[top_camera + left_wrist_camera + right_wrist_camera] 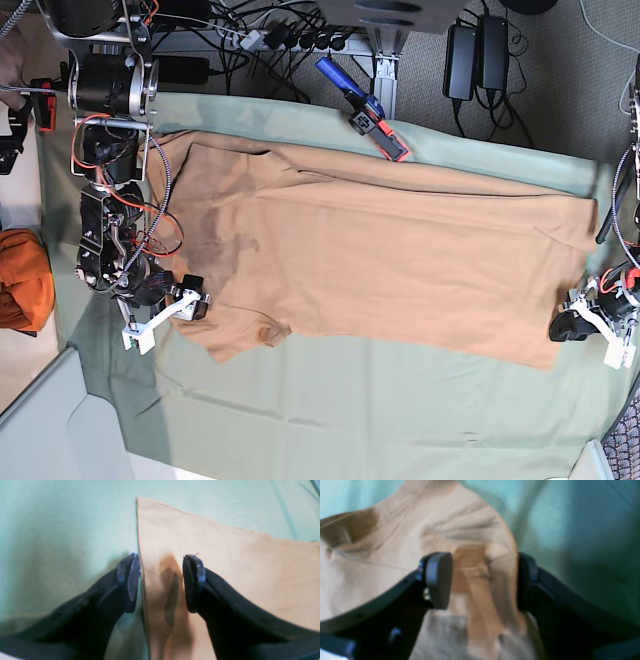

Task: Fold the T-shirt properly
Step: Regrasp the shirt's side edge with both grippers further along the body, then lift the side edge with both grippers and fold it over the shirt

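With both sets of jaws spread and holding nothing, I read the left gripper (160, 582) as straddling the straight hem edge near the hem corner of the large, thin, peach-tan short-sleeved T-shirt (400, 260). My right gripper (485, 580) straddles a bunched sleeve fold at the opposite end. Outward from both, the T-shirt lies flat on the sage-green cloth sheet (330, 410), its long axis running from one arm to the other, collar end toward the right arm.

base: overhead, looking straight down, far, whole T-shirt (400, 260) on green sheet (350, 410)
left wrist: close, down past fingers, hem corner
right wrist: close, sleeve
shared: shirt
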